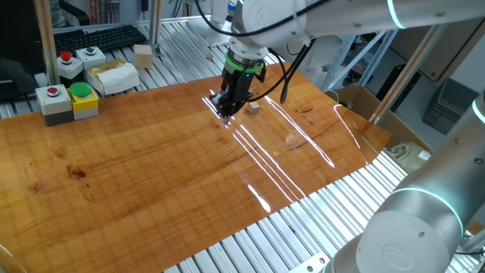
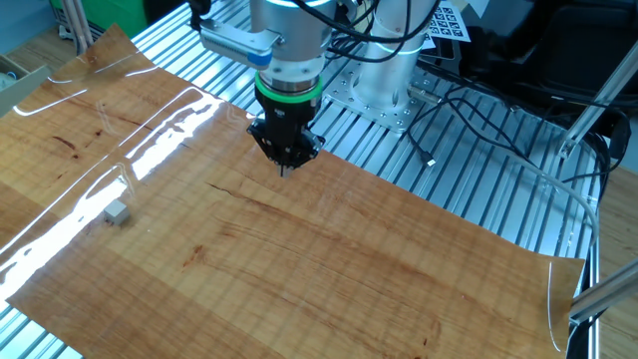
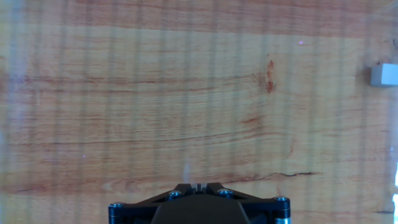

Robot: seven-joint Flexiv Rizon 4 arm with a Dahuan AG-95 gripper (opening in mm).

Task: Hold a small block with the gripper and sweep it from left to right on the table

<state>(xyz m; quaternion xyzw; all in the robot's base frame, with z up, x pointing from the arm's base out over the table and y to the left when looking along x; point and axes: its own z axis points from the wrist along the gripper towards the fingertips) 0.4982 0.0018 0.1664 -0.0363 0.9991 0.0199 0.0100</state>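
Observation:
The small block is a tiny pale cube that lies loose on the glossy orange-brown table, just right of my gripper. In the other fixed view the block lies far left of the gripper, among the glare streaks. In the hand view the block sits at the right edge, well away from the gripper. The black fingers are closed together with nothing between them. The tips hang well above the board.
A larger pale wooden block lies on the aluminium slats behind the table. Button boxes and a packet stand at the back left. A cardboard box stands off the right edge. Cables run over the slats.

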